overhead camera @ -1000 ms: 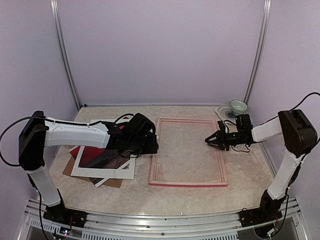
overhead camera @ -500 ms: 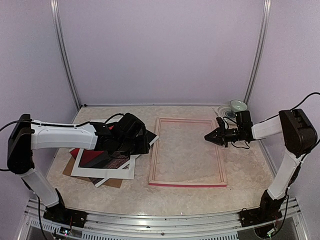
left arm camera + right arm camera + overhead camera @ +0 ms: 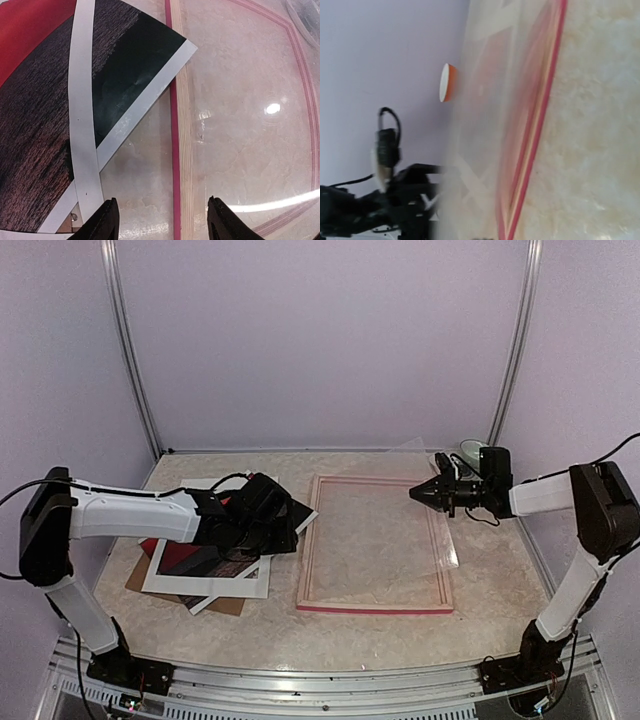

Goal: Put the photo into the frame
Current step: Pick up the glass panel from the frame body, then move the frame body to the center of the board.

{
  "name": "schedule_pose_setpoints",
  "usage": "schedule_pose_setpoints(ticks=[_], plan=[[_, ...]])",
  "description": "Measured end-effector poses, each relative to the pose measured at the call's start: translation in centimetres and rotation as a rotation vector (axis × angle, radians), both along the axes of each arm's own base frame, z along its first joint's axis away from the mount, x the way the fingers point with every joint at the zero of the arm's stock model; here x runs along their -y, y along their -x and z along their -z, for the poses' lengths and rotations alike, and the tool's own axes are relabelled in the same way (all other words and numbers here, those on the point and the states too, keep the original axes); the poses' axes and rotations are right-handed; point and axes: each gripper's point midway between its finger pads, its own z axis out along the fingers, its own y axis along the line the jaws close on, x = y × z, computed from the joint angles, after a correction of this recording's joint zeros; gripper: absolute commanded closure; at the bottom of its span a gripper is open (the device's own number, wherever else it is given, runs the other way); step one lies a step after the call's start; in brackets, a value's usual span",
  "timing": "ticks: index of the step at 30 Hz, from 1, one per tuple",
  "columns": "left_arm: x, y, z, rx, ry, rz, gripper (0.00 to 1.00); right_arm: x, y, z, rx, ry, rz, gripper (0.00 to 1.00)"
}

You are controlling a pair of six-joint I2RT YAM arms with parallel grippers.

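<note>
— What is lying closest to your bases?

— The frame (image 3: 375, 608) is lying flat on the table (image 3: 500, 580) a little right of centre. Its pale wood face is turned up and pink is showing along its edges. Left of it a pile is resting: a brown backing board (image 3: 135, 580) at the bottom, with the white mat (image 3: 205, 588) and the photo (image 3: 35, 115) on it.

— So the photo is not sitting in the frame?

— No. It is lying in that pile, outside the frame, red sky to the left and dark sea towards the frame. One bar of the mat is crossing over it. Its white-edged corner is poking out over the frame's left rail.

— What is your left tool doing?

— My left gripper (image 3: 164, 220) is hovering low beside that corner, over the left rail. Its jaws are standing apart and gripping nothing.

— And the right one, further back?

— My right gripper (image 3: 418, 492) is reaching in over the frame's far right part, fingers drawn to a point. They are pinching a clear sheet (image 3: 450, 545), which is tilting up on that side above the frame. My right wrist view is blurring badly, so I am judging that grip from the top view.

— Anything beyond that?

— A small bowl (image 3: 474, 451) is sitting in the far right corner, behind my right wrist.
</note>
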Motion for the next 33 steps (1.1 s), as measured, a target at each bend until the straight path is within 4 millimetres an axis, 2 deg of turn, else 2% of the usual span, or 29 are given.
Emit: schedule_pose_setpoints(ticks=[5, 10, 15, 22, 27, 33], plan=[[-0.7, -0.2, 3.5, -0.047, -0.081, -0.018, 0.4, -0.1, -0.1, -0.8, 0.016, -0.019, -0.005, 0.94], [-1.1, -0.2, 5.4, -0.075, -0.119, -0.022, 0.43, -0.2, -0.1, -1.4, 0.035, -0.031, -0.009, 0.94], [-0.5, -0.6, 6.5, -0.086, -0.136, -0.018, 0.47, -0.1, 0.1, -2.6, 0.054, -0.038, -0.009, 0.94], [0.6, -1.1, 7.6, -0.097, -0.136, 0.003, 0.53, -0.2, 0.0, -5.5, 0.119, -0.044, -0.011, 0.93], [1.1, -0.8, 8.2, -0.104, -0.136, 0.028, 0.55, -0.2, 0.2, -6.1, 0.127, -0.048, -0.012, 0.93], [2.4, -0.7, 7.8, -0.097, -0.111, 0.055, 0.56, -0.2, 0.2, -6.4, 0.117, -0.064, -0.013, 0.93]])
